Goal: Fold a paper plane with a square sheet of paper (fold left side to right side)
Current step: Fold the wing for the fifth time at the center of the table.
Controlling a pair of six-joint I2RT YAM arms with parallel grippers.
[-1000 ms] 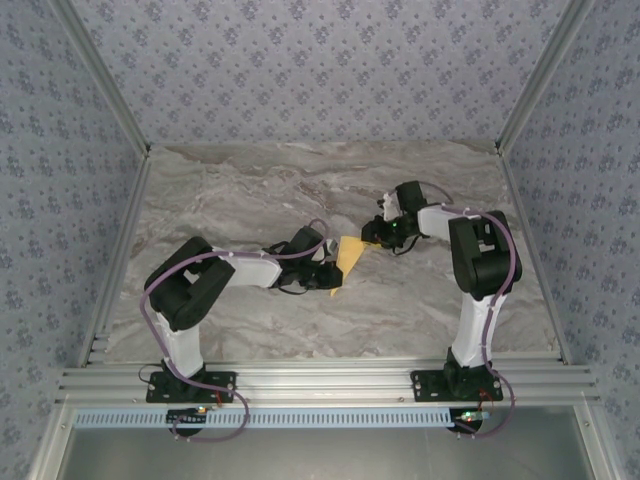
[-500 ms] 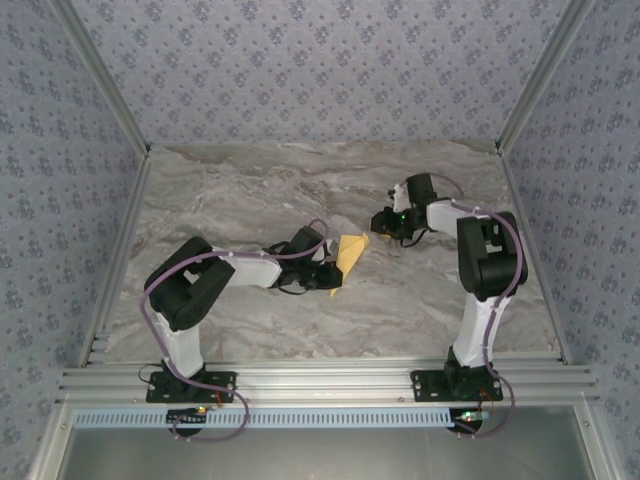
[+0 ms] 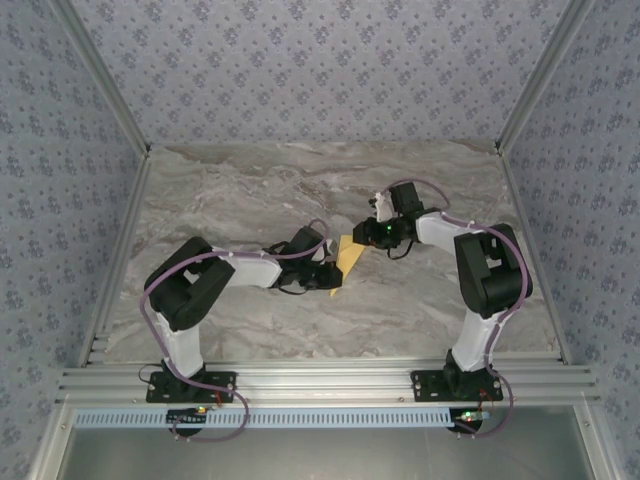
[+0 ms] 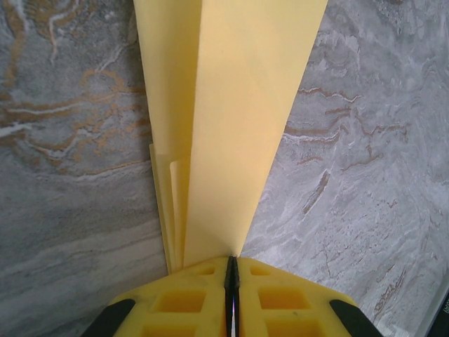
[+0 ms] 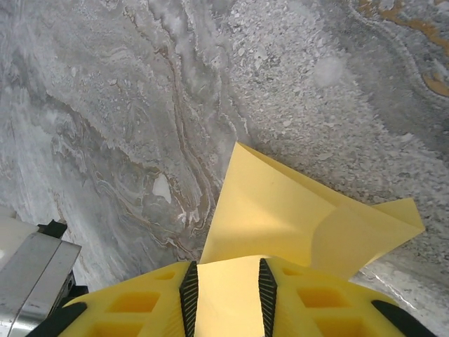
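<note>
The yellow-orange sheet of paper (image 3: 348,254) lies folded into a narrow layered strip at the table's middle. In the left wrist view the paper (image 4: 231,126) runs straight away from my left gripper (image 4: 231,270), whose yellow fingers (image 4: 182,302) are shut on its near end. In the top view the left gripper (image 3: 333,272) holds the strip's near-left end, and my right gripper (image 3: 365,238) sits at its far-right end. The right gripper (image 5: 226,288) stands open, with a raised flap of the paper (image 5: 280,210) showing in the gap between its fingers (image 5: 140,302).
The grey marbled table (image 3: 250,200) is bounded by aluminium rails (image 3: 310,380) at the front and sides, with patterned walls behind. A grey metal part of the left arm (image 5: 28,267) shows at the lower left of the right wrist view.
The right gripper drew back to the right, off the paper, then returned left to the strip's far end, and its jaws have widened. The left gripper kept its hold without moving.
</note>
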